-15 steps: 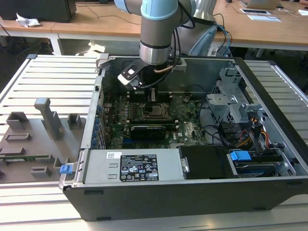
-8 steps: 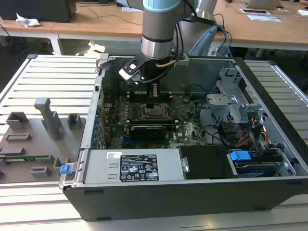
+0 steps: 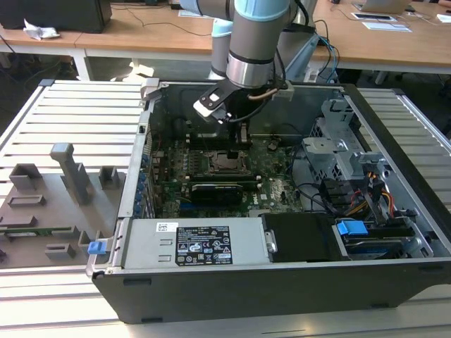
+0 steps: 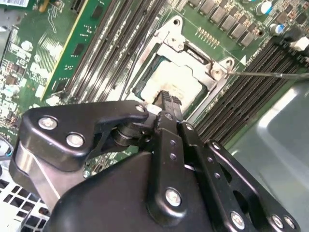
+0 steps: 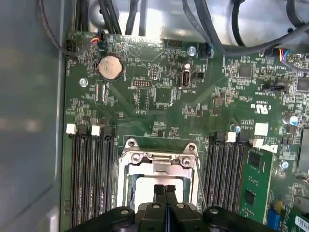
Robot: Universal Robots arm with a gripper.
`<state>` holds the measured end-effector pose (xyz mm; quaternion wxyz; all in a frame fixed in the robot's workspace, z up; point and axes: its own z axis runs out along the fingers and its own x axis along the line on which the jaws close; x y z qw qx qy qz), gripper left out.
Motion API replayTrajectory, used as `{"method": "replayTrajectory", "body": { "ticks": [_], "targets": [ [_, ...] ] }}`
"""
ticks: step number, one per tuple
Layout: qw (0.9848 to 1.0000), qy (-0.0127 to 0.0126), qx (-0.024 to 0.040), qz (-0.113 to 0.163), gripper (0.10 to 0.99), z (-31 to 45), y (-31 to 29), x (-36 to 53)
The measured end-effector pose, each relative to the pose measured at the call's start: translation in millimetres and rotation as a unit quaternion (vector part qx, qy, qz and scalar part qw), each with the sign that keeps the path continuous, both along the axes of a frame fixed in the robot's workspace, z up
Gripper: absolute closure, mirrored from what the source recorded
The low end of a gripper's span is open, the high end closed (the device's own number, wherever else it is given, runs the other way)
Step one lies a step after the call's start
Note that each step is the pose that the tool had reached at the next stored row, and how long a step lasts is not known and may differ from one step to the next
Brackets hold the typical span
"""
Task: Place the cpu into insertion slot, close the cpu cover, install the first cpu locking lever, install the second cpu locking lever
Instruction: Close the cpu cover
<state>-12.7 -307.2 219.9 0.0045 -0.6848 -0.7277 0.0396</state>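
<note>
**Single arm, end pose.** In the exterior view the arm [image 3: 257, 35] entered from the upper edge. Its last grey-and-blue segments stood close to vertical, and the wrist [image 3: 248, 74] was directed straight down. The black pincer [image 3: 242, 134] hung beneath the wrist with its tip lowest. In both wrist views the two fingers [image 5: 159, 191] lay pressed side by side along their length, with the tips meeting and no gap between them. In the second wrist view the black linkage [image 4: 72, 135], pinned with bright screws, was folded inward on either side toward the joined tips.
</note>
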Motion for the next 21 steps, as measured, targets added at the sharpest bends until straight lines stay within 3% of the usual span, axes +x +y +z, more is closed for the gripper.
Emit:
{"method": "replayTrajectory", "body": {
  "ticks": [12,15,21],
  "targets": [
    [1.0,0.0,0.0,0.0,0.98,56.3,-0.2,0.1],
    [1.0,0.0,0.0001,0.0,0.98,61.2,-0.2,0.1],
    [1.0,0.0,0.0001,0.0,0.98,61.7,-0.2,0.1]
  ]
}}
